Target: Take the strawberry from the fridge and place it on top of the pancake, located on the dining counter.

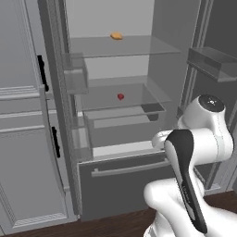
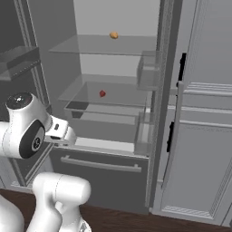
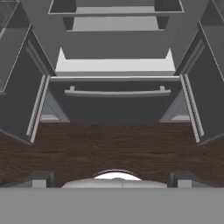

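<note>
I have the fridge (image 1: pixel 115 115) square in front of me with both doors swung wide, its light grey interior open to both base cameras and its dark bottom drawer (image 1: pixel 125 178) shut, the long silver handle (image 3: pixel 116 92) running across its front. To one side stand the light grey panelled cabinets (image 1: pixel 23 139) with their black handles (image 1: pixel 55 141), on the left of the left base view and the right of the right base view. Dark wood floor (image 3: pixel 109 148) runs along the foot of the fridge. My arm (image 1: pixel 194 152) is folded up in front of the drawer, elbow high, below the shelves and outside the fridge. From the hand camera I look over the floor toward the drawer front, and the gripper (image 3: pixel 111 179) has its two dark fingertips (image 3: pixel 41 178) standing wide apart at the bottom corners with nothing between them. Inside, glass shelves (image 1: pixel 125 46) are stacked one above the other. The strawberry (image 1: pixel 121 96) sits alone on the middle glass shelf, near its centre, well apart from my hand. One shelf up, toward the back, lies a small orange-yellow lump (image 1: pixel 116 35).
</note>
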